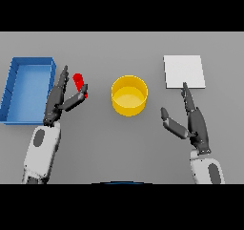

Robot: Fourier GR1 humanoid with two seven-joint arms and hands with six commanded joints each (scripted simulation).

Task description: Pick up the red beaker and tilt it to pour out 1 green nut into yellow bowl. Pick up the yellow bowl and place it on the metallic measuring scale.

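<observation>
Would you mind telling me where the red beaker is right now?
In the head view the red beaker is left of centre, between the blue tray and the yellow bowl, in the gap between the left hand's fingers and thumb.

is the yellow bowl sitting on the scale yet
No, the yellow bowl stands on the grey table, apart from the metallic measuring scale to its right.
</observation>
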